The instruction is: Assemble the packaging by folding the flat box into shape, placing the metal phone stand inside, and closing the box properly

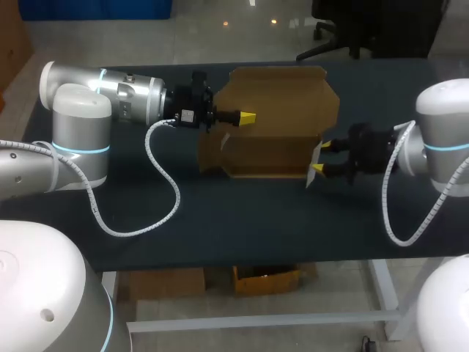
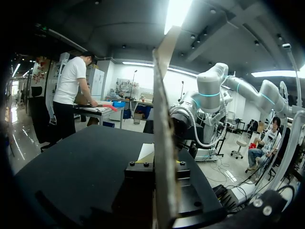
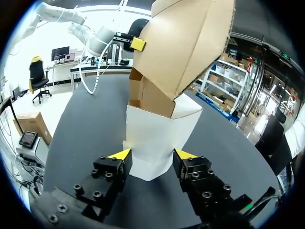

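Closest to its wrist camera, the right pincer point(image 3: 151, 153) sat low over the bench point(image 1: 220, 213) with its yellow tips apart. The white flap point(image 3: 157, 129) stood between them, facing the pincer, and nothing showed them squeezing it. That flap hung off the right end of the half-folded cardboard box point(image 1: 267, 150), which lay mid-bench with its long axis running side to side, one arm at each end. The left pincer point(image 1: 248, 117) came in at the box's upper left, and in its wrist view its fingers stood on either side of an upright panel point(image 2: 164, 143) seen edge-on, apparently clamped on it. The flap lay straight ahead of the right pincer, so the right arm was far nearer that end. A push along the long axis looked like the natural way to fold it in. The metal phone stand was not to be seen in any view.
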Tool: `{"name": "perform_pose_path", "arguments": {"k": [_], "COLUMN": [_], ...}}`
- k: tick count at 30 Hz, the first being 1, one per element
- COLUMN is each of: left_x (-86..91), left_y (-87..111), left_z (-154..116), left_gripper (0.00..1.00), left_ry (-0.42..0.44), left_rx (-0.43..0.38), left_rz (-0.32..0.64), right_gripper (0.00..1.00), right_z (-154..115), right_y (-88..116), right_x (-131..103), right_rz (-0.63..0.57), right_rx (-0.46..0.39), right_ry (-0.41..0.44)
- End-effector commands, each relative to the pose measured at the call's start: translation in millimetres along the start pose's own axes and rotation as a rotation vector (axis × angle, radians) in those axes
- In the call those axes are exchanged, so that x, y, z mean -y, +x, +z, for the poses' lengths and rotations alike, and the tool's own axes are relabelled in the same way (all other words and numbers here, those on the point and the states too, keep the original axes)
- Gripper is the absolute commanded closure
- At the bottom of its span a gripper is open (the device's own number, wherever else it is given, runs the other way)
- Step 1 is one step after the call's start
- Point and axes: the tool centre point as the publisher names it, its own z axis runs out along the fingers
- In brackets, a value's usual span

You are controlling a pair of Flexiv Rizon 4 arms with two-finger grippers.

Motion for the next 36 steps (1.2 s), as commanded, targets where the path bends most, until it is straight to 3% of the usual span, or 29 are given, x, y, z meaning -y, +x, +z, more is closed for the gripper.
{"name": "perform_pose_path", "arguments": {"k": [1, 18, 22, 28, 36], "left_x": [-1.7, -1.7, -1.7, -1.7, -1.7], "left_y": [-0.6, -0.6, -0.6, -0.6, -0.6], "left_z": [0, 0, 0, 0, 0], "left_gripper": [1.00, 1.00, 1.00, 1.00, 1.00], "left_ry": [0.000, 0.000, 0.000, 0.000, 0.000], "left_rx": [-0.002, -0.002, -0.002, -0.002, -0.002], "left_rz": [0.000, 0.000, 0.000, 0.000, 0.000], "right_gripper": [0.47, 0.50, 0.43, 0.42, 0.50], "right_z": [4, 10, 11, 13, 16], "right_y": [3, -1, -2, -5, -4], "right_x": [-3, -3, -3, -3, -2], "right_rz": [0.001, 0.053, 0.068, 0.114, 0.170], "right_rx": [0.015, 0.105, 0.135, 0.196, 0.263], "right_ry": [0.007, 0.031, 0.037, 0.032, 0.027]}}
